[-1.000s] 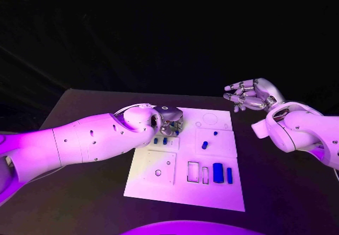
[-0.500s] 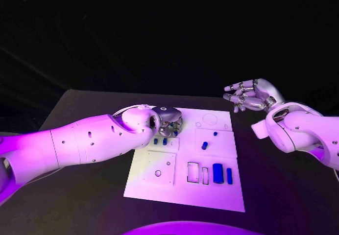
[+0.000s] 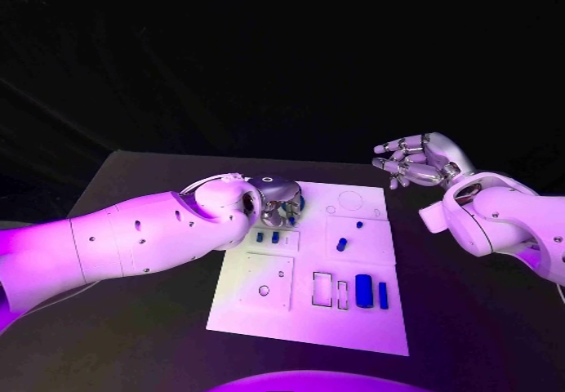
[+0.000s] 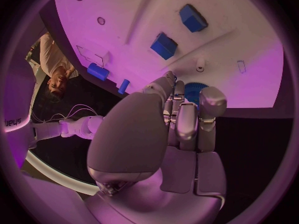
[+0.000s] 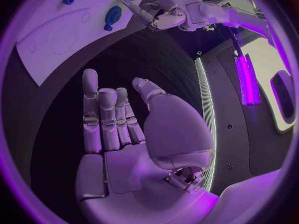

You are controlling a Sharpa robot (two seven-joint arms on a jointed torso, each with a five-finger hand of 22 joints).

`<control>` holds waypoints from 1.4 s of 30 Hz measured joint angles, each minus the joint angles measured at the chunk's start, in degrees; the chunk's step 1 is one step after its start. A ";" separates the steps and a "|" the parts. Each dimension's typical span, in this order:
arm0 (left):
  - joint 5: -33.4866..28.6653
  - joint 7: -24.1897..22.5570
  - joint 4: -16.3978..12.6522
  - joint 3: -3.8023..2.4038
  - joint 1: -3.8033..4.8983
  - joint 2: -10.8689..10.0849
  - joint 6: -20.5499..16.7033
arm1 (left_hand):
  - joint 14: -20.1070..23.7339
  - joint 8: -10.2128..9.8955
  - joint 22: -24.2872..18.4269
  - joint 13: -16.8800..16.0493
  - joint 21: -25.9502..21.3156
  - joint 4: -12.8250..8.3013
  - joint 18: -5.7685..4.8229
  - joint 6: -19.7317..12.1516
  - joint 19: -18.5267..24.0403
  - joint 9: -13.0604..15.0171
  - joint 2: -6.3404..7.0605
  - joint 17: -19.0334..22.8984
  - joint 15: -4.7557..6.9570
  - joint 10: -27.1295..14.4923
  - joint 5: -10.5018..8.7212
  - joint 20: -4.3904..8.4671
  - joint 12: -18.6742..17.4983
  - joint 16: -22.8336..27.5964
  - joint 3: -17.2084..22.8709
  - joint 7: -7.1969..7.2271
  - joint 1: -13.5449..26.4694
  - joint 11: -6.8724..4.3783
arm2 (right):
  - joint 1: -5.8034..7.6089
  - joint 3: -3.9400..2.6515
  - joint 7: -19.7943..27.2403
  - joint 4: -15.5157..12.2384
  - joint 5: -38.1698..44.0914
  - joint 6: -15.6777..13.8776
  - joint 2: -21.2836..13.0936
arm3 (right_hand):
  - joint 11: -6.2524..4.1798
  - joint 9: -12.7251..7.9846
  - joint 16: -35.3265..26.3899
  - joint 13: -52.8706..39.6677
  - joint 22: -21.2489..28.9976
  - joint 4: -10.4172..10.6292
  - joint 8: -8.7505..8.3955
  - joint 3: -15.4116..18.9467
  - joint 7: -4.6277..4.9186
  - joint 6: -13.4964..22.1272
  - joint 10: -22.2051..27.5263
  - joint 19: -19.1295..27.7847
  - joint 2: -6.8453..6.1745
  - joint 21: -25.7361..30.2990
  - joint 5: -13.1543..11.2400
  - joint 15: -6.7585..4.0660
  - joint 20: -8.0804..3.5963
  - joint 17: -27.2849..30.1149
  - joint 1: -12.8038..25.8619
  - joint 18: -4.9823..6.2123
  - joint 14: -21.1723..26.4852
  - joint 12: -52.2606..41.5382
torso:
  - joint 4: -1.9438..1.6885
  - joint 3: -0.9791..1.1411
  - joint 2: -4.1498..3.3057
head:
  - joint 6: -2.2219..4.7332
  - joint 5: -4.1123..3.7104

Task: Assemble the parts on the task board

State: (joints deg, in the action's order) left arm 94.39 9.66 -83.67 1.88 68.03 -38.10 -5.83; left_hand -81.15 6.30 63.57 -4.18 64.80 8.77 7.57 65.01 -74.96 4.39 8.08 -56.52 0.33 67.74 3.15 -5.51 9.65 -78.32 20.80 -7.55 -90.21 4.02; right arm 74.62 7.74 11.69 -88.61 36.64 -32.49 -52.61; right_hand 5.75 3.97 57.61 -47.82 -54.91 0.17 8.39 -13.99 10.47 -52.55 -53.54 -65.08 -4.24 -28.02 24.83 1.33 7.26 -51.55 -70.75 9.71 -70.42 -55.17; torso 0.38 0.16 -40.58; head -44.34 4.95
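Several small blue parts sit on the white task board (image 3: 309,286) at mid-table: two short ones (image 3: 267,237) side by side just near of the left hand (image 3: 278,202), two separate pieces (image 3: 340,242) right of them, and two longer blocks (image 3: 371,290) lying flat at the near right beside outlined rectangular slots. Board also carries faint circle outlines at its far right corner. Left hand hangs over the board's far left corner w/ fingers curled down; a round blue part (image 4: 196,91) shows right at the fingertips (image 4: 176,87) in the left wrist view, but whether it's actually held can't be told, since the fingers cover most of it. Left arm (image 3: 130,241) crosses the table's left side and hides the board's far left edge in the head view. Right hand (image 3: 418,159) is up off the table, well apart from the board on the far right, fingers apart, palm bare, holding nothing. Black table (image 3: 130,327) surrounds the board. Right wrist view gives what the head view hides: the round blue part (image 5: 113,14) beside the left hand's fingertips, plus a smaller blue piece (image 5: 69,0) farther along the board.
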 measured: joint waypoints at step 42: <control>-4.49 2.52 -2.32 -1.25 0.08 -6.34 0.14 | -0.07 -0.43 2.19 -0.14 2.22 -0.01 -0.87 0.60 -1.42 0.01 1.13 0.02 0.08 1.03 0.00 0.19 -1.01 0.00 0.96 0.20 1.13 -0.22 | -0.01 0.00 0.20 0.09 -0.03 -0.03 -0.01 | 0.01 -0.02 0.00 0.00 0.00 0.00 0.00 0.00 -0.07 -0.07 -0.01 0.00 0.00 0.00 0.00 0.00 0.00 -0.01 0.00 0.00 0.00 0.01 | 0.04 0.03 -0.05 | -0.01 0.21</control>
State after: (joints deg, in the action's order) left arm 89.90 12.19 -85.98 0.62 68.11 -44.44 -5.69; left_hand -81.22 5.87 65.76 -4.32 67.01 8.76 6.70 65.61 -76.39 4.40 9.21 -56.50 0.41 68.77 3.15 -5.32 8.64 -78.32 21.76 -7.35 -89.08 3.81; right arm 74.61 7.74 11.89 -88.52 36.61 -32.52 -52.63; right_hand 5.76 3.95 57.61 -47.82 -54.92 0.17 8.39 -13.99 10.40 -52.61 -53.54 -65.08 -4.24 -28.02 24.83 1.33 7.26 -51.56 -70.75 9.71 -70.42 -55.17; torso 0.43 0.20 -40.63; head -44.34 5.17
